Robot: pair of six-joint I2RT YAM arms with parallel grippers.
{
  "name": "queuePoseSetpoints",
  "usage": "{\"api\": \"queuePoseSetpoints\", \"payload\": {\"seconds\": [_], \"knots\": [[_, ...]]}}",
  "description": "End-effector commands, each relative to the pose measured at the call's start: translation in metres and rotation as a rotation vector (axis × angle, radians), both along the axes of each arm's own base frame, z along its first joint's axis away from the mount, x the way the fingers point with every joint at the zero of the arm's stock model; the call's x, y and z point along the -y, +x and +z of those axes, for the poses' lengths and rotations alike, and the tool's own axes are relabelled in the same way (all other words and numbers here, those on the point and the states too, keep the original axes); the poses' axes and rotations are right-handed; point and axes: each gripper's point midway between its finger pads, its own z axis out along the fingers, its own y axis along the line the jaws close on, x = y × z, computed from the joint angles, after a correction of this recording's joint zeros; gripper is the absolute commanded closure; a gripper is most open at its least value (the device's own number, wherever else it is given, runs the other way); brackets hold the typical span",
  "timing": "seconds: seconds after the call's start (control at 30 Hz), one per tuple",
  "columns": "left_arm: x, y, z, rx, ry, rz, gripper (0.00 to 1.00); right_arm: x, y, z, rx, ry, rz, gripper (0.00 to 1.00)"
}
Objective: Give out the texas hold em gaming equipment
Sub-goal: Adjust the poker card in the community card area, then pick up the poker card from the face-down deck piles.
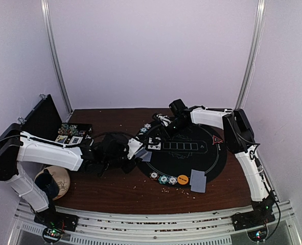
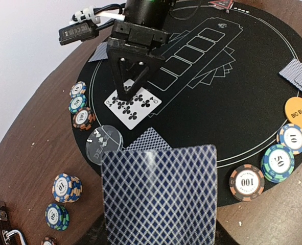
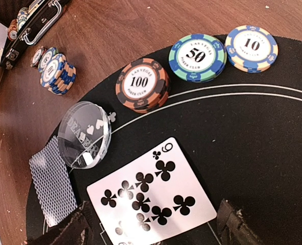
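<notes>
Orange disc (image 2: 299, 113): "BIG BLIND"
Clear puck (image 3: 85, 133): "DEALER"
Chips (image 3: 197, 56): 100, 50, 10
Left gripper (image 1: 142, 153): clamps blue-backed card (image 2: 158, 196)
Right gripper (image 3: 156, 227): jaws wide, straddling nine of clubs (image 3: 151, 196)

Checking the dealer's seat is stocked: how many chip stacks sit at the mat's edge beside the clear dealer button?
3: the 100 stack nearest the button, then the 50 stack, then the 10 stack farthest. Some other stacks stand off the mat.

The mat (image 3: 253, 148) looks matt, cloth-like; the table (image 3: 115, 30) under it glossy wood. The dealer button (image 3: 85, 133) at its edge is clear plastic.
</notes>
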Motion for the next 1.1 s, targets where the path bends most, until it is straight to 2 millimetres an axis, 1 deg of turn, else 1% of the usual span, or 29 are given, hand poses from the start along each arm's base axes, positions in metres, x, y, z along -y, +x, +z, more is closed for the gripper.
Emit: {"api": "queuePoseSetpoints", "payload": {"seconds": [0.0, 0.1, 0.2, 0.3, 0.43, 0.47, 0.5, 0.53, 0.57, 0.7, 0.8, 0.9, 1.07], "knots": [[0.007, 0.005, 0.013, 0.026, -0.042, -0.003, 0.82, 0.006, -0.014, 0.001, -0.059, -0.045, -0.034, 0.15], [0.007, 0.006, 0.012, 0.026, -0.038, -0.001, 0.82, 0.009, -0.008, 0.019, -0.047, -0.025, -0.05, 0.14], [0.007, 0.006, 0.012, 0.026, -0.037, -0.001, 0.82, 0.009, 0.002, 0.06, 0.003, 0.027, -0.047, 0.11], [0.007, 0.006, 0.011, 0.025, -0.034, 0.0, 0.82, 0.011, 0.002, 0.101, 0.049, 0.087, -0.037, 0.09], [0.007, 0.006, 0.011, 0.025, -0.036, 0.001, 0.82, 0.011, -0.016, 0.146, 0.086, 0.155, 0.016, 0.08], [0.007, 0.006, 0.012, 0.026, -0.036, 0.0, 0.82, 0.011, -0.023, 0.155, 0.083, 0.179, 0.038, 0.08], [0.007, 0.006, 0.012, 0.027, -0.038, -0.001, 0.82, 0.01, -0.032, 0.159, 0.071, 0.197, 0.061, 0.08], [0.007, 0.006, 0.013, 0.027, -0.039, 0.0, 0.82, 0.009, -0.042, 0.161, 0.058, 0.218, 0.086, 0.08], [0.007, 0.006, 0.013, 0.028, -0.041, 0.0, 0.82, 0.007, -0.054, 0.157, 0.031, 0.229, 0.108, 0.08], [0.008, 0.005, 0.014, 0.028, -0.047, -0.005, 0.82, -0.003, -0.094, 0.152, -0.04, 0.271, 0.195, 0.09], [0.009, 0.004, 0.014, 0.023, -0.048, -0.016, 0.82, -0.013, -0.117, 0.142, -0.083, 0.267, 0.245, 0.09], [0.01, 0.002, 0.016, 0.026, -0.058, -0.027, 0.82, -0.019, -0.131, 0.13, -0.114, 0.251, 0.268, 0.09], [0.012, -0.002, 0.02, 0.028, -0.077, -0.052, 0.82, -0.03, -0.14, 0.111, -0.17, 0.237, 0.283, 0.09]]}}
